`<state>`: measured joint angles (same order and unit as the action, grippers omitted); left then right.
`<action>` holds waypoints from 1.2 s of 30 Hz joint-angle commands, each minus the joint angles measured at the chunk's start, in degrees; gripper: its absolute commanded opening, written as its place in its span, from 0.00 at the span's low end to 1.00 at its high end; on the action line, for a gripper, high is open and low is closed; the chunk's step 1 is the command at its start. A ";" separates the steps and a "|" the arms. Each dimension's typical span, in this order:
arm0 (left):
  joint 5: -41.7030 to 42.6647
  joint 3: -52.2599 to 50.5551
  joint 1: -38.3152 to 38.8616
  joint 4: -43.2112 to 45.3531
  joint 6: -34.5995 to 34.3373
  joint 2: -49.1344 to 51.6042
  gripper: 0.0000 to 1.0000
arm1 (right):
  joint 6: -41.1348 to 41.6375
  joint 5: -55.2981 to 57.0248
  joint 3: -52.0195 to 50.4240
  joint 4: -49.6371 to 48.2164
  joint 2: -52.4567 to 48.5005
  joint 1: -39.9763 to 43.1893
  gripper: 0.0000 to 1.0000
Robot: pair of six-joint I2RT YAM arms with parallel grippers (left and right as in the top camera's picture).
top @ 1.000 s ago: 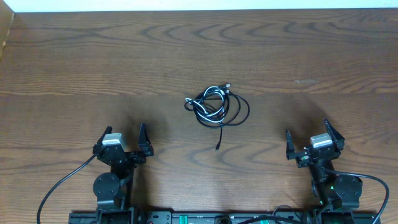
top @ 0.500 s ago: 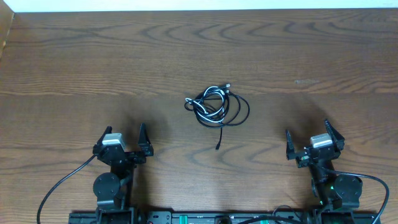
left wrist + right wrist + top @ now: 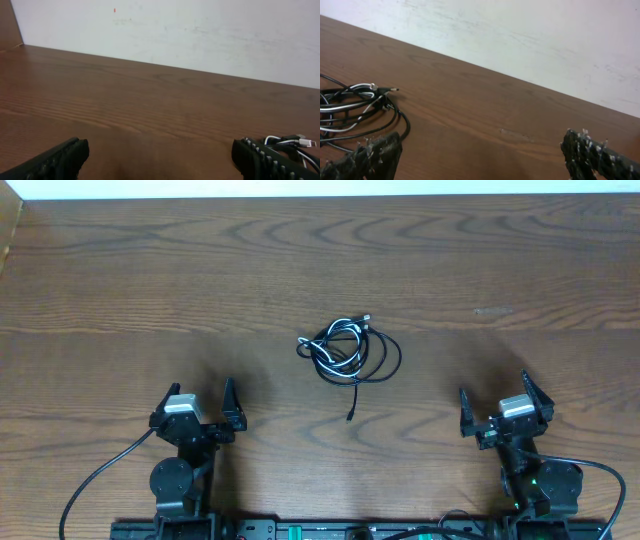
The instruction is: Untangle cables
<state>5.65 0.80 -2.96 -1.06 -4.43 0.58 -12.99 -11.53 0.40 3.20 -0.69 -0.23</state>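
Wood table [image 3: 150,290]: cables [image 3: 347,350] bundled, looped (black, white).

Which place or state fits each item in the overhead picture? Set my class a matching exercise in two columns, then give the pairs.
Column A
1. tangled bundle of thin black and white cables
2. left end effector
3. right end effector
4. loose black cable tail

Column B
a. open, at the robot's right
b. middle of the brown wooden table
c. open, at the robot's left
d. trailing from the bundle toward the arms

Pairs: 1-b, 2-c, 3-a, 4-d
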 commanded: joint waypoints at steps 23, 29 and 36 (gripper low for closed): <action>1.03 0.42 -0.24 -2.29 0.76 -0.13 0.98 | 0.79 -2.23 -0.07 -0.20 0.35 0.68 0.99; 1.49 3.21 -0.24 -2.82 0.74 3.72 0.98 | 3.37 -2.38 1.66 -0.17 0.24 0.68 0.99; 1.49 9.22 -0.24 -2.86 0.74 12.66 0.98 | 4.83 -3.30 5.66 -0.04 -2.12 0.68 0.99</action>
<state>6.15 5.87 -2.96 -4.14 -4.43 10.70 -9.87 -13.65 3.03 3.20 -1.63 -0.23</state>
